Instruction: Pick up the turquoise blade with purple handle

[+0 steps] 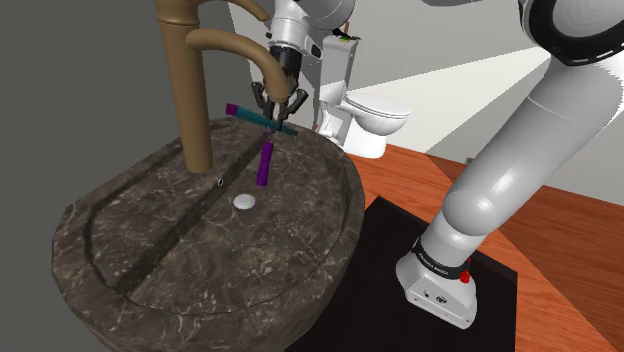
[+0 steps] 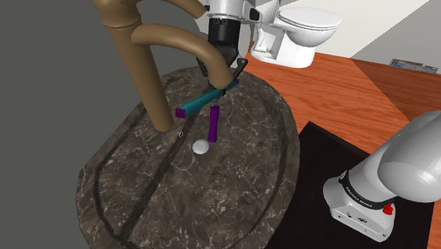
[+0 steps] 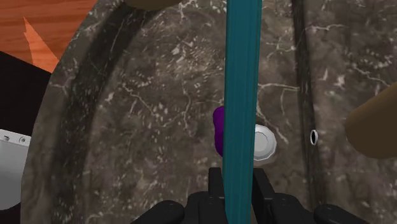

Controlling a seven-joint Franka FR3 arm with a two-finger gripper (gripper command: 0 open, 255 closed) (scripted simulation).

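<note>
1. The turquoise blade (image 3: 240, 95) is clamped between the two black fingers (image 3: 215, 184) of the gripper (image 1: 278, 118). Most of its length sticks out to one side of them. A separate purple piece lies below the fingers, in the basin. The whole blade appears to be lifted clear of the stone.
2. The hold is near one end of the blade, not at its middle. The long free end acts as a lever, so a quick move could make the blade pivot or slide out between the pads.
3. The brown faucet (image 2: 141, 71) curves over so that its spout ends just beside the fingers. A straight rise or a sideways swing risks knocking the hand or the blade's free end against it, which could pry the blade loose.
4. Below the fingers lies the dark marble sink (image 1: 100, 230), with its white drain plug (image 2: 201, 146) near the purple piece. A big dip in height could catch the blade's free end on the basin and twist the grip.
5. If the blade does drop, it would probably slide down the sloped bowl toward the drain. There the faucet crowds a second approach.
</note>
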